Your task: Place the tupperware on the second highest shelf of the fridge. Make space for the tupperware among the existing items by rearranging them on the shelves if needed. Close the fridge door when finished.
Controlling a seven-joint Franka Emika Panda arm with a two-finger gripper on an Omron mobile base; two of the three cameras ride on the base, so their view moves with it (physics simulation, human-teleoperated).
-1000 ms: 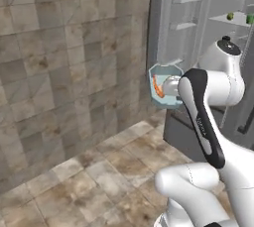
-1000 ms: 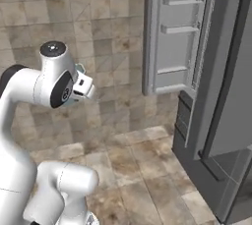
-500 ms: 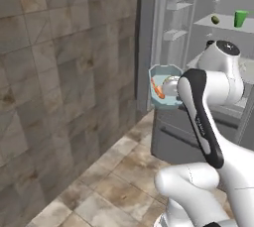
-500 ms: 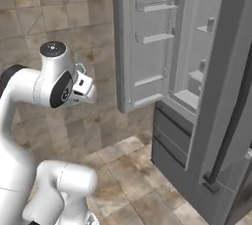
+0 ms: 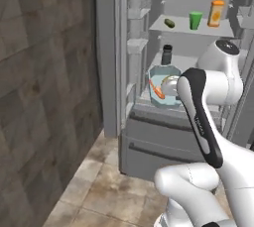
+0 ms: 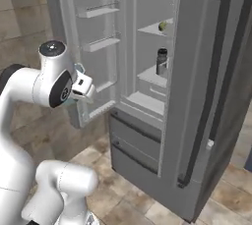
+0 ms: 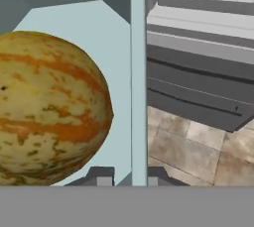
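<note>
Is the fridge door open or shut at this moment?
Open. The fridge interior is exposed, with an orange juice bottle and green cup visible on a shelf, and door bins swung outward.

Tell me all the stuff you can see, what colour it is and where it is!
tupperware: one, pale blue-green, held up in front of the open fridge, orange and yellow-green food inside
fridge: one, grey, doors open, two drawers below
shelves: several, pale grey, across the inside
orange juice bottle: one, orange with pale cap, on an upper shelf at the right
green cup: one, bright green, same shelf, left of the bottle
small green item: one, dark green, same shelf, left of the cup
dark jar: one, dark, on the shelf below
floor: brown stone tiles
wall: brown-grey tiles, left of the fridge
gripper: one, dark fingertips either side of the tub's wall
</note>
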